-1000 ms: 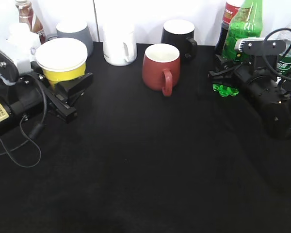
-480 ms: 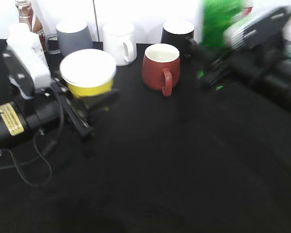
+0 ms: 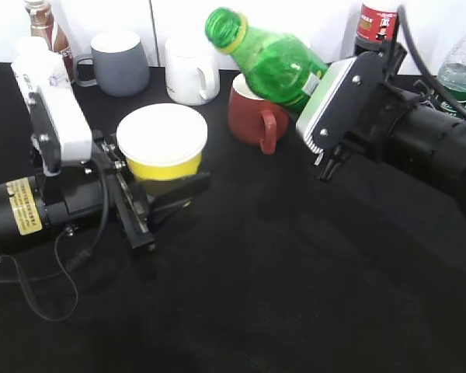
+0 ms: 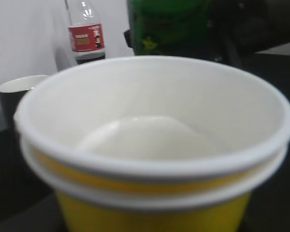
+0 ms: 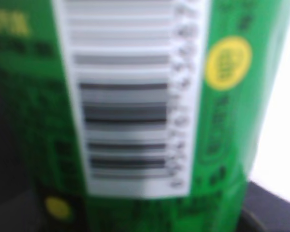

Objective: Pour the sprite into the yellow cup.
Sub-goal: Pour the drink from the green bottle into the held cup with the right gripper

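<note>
Jaws of the left gripper [image 3: 159, 194] are closed around the yellow cup [image 3: 162, 147], holding it upright left of centre, lifted off the black surface [image 3: 295, 295]. Jaws of the right gripper [image 3: 320, 105] are clamped on the sprite bottle [image 3: 270, 59], which is tilted with its neck pointing to the upper left, above and beside the cup's rim. That arm reaches in from the right edge, wrist about level. Directly behind the bottle stands a red mug [image 3: 256, 116]; a grey mug [image 3: 118, 61] and a white mug [image 3: 191, 68] sit along the back. A cola bottle [image 3: 377, 22] stands at upper right. Seen from the left wrist, the cup's white inside looks empty.
</note>
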`<state>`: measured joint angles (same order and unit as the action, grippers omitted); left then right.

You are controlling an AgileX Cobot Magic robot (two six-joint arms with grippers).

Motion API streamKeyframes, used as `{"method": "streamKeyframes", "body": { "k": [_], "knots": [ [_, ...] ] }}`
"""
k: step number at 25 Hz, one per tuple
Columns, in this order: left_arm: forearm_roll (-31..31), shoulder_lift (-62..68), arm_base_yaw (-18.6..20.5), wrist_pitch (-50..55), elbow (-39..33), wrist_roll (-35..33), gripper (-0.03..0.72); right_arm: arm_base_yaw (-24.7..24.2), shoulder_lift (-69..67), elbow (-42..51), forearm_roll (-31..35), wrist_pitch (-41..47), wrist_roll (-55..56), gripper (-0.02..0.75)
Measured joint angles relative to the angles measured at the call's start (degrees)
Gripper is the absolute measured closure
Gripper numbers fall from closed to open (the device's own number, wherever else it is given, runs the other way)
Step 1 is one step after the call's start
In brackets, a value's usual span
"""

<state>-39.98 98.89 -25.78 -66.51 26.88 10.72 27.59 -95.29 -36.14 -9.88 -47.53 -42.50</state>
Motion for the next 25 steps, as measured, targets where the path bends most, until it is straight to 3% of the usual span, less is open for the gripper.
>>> {"method": "streamKeyframes", "body": {
  "k": [3,16,25],
  "knots": [
    [-2.6,0.0,0.0,1.9,0.0,0.1,0.272,0.0,0.0,-2.0,-0.4,1.1,-1.0,0.309],
    [-2.0,0.0,0.0,2.6,0.0,1.6,0.272,1.1,-2.3,-5.4,-1.2,2.1,-16.3,0.309],
    [-1.9,0.0,0.0,6.0,0.0,1.6,0.268,1.1,-2.3,-5.8,2.0,0.5,-28.7,0.309]
  ]
}}
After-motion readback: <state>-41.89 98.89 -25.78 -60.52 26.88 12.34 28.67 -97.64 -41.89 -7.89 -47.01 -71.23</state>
